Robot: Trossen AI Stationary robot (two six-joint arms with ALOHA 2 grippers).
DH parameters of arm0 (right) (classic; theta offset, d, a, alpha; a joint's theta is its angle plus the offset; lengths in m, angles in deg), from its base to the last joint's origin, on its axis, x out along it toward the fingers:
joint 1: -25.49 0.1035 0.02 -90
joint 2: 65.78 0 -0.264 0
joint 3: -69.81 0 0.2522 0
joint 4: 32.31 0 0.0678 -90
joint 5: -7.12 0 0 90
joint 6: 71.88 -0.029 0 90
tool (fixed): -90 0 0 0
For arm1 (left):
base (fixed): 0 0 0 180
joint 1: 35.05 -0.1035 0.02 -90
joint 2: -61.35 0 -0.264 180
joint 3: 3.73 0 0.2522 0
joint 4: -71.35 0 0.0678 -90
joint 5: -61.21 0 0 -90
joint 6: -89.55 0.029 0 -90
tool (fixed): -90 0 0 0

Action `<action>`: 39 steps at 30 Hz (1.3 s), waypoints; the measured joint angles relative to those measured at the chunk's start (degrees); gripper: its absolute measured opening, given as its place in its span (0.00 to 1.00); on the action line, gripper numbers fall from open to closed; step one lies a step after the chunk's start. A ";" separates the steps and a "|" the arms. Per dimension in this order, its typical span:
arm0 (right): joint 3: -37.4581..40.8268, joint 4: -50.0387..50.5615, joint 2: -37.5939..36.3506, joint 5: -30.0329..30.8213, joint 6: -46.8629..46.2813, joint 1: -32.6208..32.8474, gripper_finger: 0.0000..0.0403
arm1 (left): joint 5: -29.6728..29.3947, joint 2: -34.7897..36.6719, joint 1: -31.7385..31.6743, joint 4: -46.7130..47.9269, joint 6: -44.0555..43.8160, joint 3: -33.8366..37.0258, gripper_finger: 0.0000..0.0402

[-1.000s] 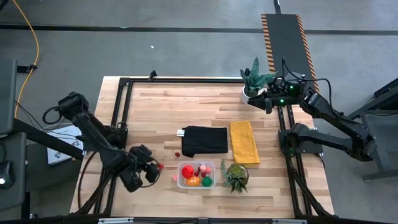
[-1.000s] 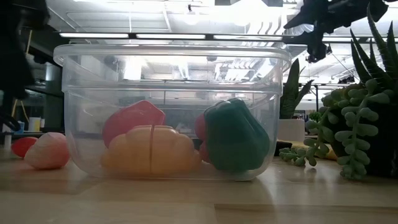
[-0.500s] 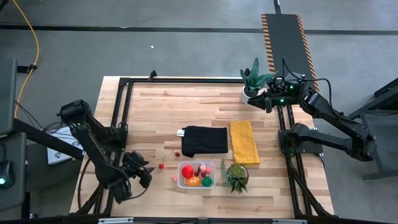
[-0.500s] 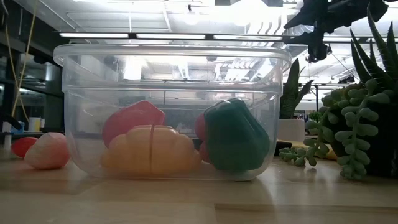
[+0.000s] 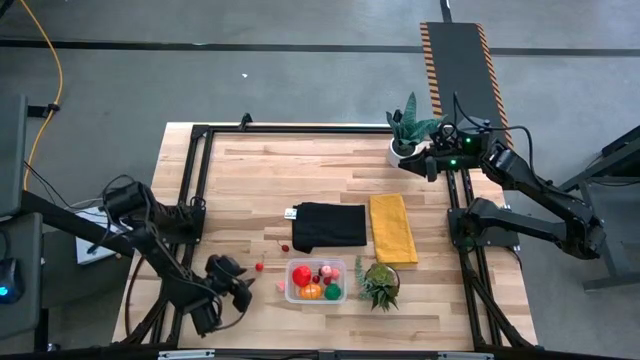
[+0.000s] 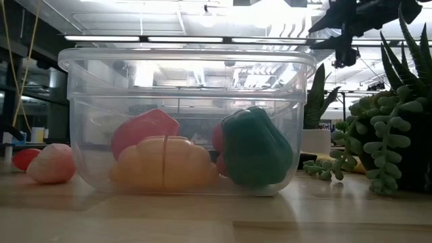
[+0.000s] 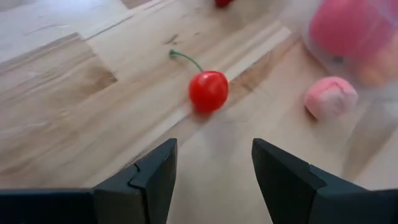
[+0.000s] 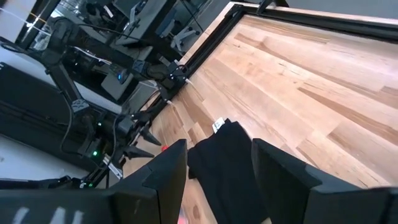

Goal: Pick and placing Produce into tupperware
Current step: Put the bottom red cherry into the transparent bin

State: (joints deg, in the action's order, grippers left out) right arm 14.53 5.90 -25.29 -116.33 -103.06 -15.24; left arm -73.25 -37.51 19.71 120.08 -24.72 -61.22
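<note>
The clear tupperware (image 5: pixel 316 279) stands near the table's near edge and holds a red piece (image 6: pixel 144 129), an orange piece (image 6: pixel 164 162) and a green piece (image 6: pixel 256 147). On the wood to its left lie a red cherry (image 7: pixel 208 91), a pink berry (image 7: pixel 329 98) and another small red berry (image 5: pixel 285 248). My left gripper (image 5: pixel 244 287) hovers open left of the tub, the cherry a short way ahead of its fingertips (image 7: pixel 214 174). My right gripper (image 5: pixel 412 163) waits open at the far right, beside a white plant pot.
A black cloth (image 5: pixel 329 226) and a yellow cloth (image 5: pixel 393 228) lie at mid-table. A spiky potted plant (image 5: pixel 380 284) stands right of the tub, and another in the white pot (image 5: pixel 402 148) at the far right. Bare wood spreads across the far left.
My left gripper has drawn back from the cherry toward the table's left and near edge, leaving the low view. The cherry and the pink berry lie where they were. The right arm has kept still.
</note>
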 joint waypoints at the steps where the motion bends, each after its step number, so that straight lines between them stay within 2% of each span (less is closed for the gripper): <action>1: 0.00 0.26 0.00 0.00 0.00 0.02 0.43 | 0.01 -0.20 0.00 -0.26 1.31 -0.02 0.49; 6: 0.00 0.27 0.02 0.63 -0.09 0.00 0.43 | -0.07 -0.39 -0.04 -0.40 7.45 -0.02 0.49; 12: 0.00 0.49 0.02 0.90 -0.82 0.02 0.43 | -0.44 -0.40 -0.04 -0.35 7.99 -0.02 0.49; 19: 0.00 0.51 0.02 1.26 -0.98 0.02 0.43 | -3.89 -0.39 -0.70 0.53 10.69 -0.02 0.49; 26: 0.00 0.49 0.02 1.64 -1.36 0.00 0.43 | -2.27 -0.69 -5.66 1.11 15.60 -0.02 0.49; 30: 0.00 0.48 0.02 1.75 -1.39 0.01 0.43 | 0.89 -0.69 -7.99 1.41 17.06 -0.02 0.49; 39: 0.00 0.48 0.02 1.75 -0.87 0.00 0.43 | 0.45 -0.69 -8.28 1.28 18.02 -0.02 0.49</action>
State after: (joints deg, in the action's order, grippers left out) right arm 14.53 6.38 -25.26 -114.58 -103.93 -15.24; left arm -72.80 -38.20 11.43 121.36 -6.70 -61.24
